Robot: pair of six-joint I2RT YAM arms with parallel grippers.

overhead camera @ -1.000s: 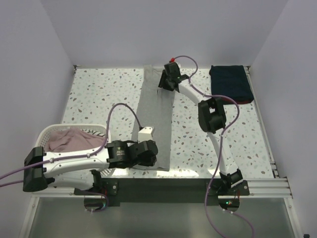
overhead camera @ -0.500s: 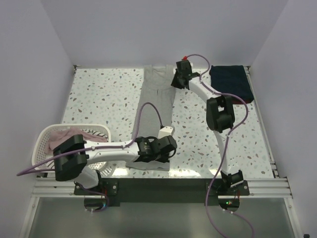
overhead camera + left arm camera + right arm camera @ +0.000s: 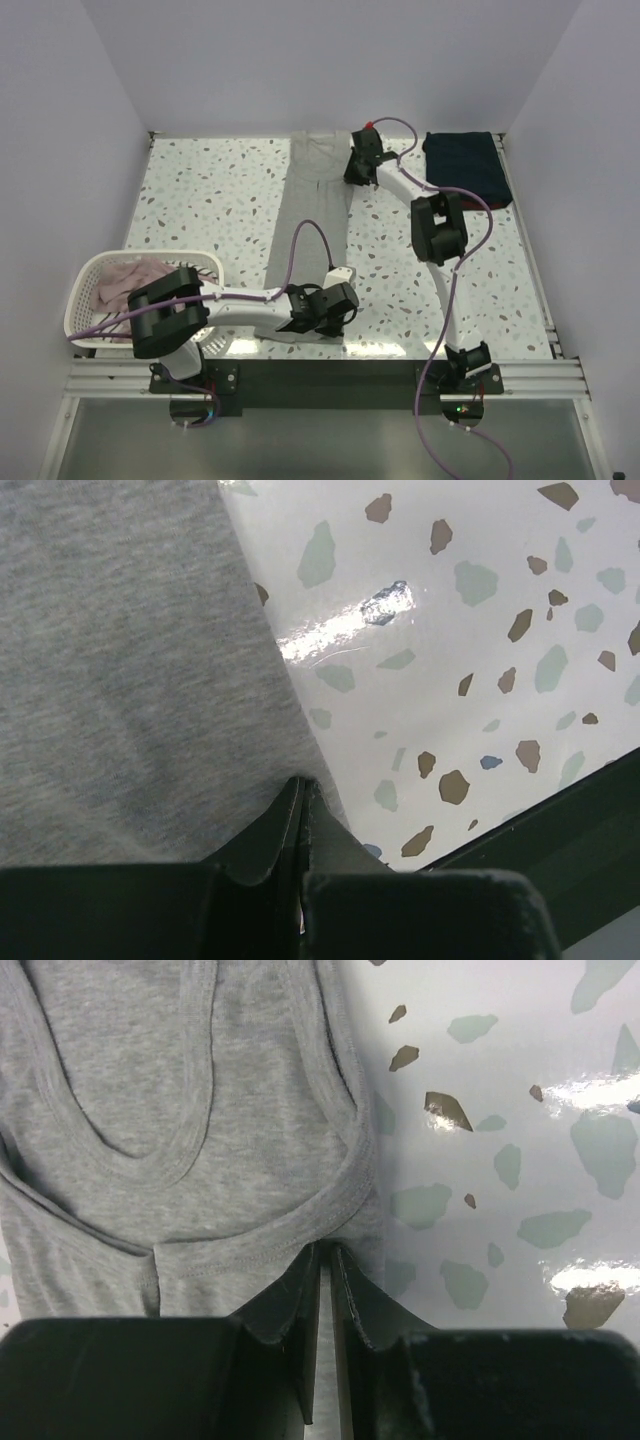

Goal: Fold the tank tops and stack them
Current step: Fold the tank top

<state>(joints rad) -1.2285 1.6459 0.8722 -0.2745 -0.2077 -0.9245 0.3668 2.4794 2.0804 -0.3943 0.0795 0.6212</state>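
Here, basket (image 3: 80, 280) holding pinkish tops (image 3: 125, 280) (crumpled), left gripper (image 3: 303, 786) and right gripper (image 3: 325, 1250) pinching grey top (image 3: 315, 210).

Bare table (image 3: 200, 200) left of grey tank top (image 3: 312, 225) — basket (image 3: 82, 290) near-left

White arms (image 3: 447, 300), black joints (image 3: 437, 225) and hands (image 3: 303, 792), purple cables (image 3: 312, 222)
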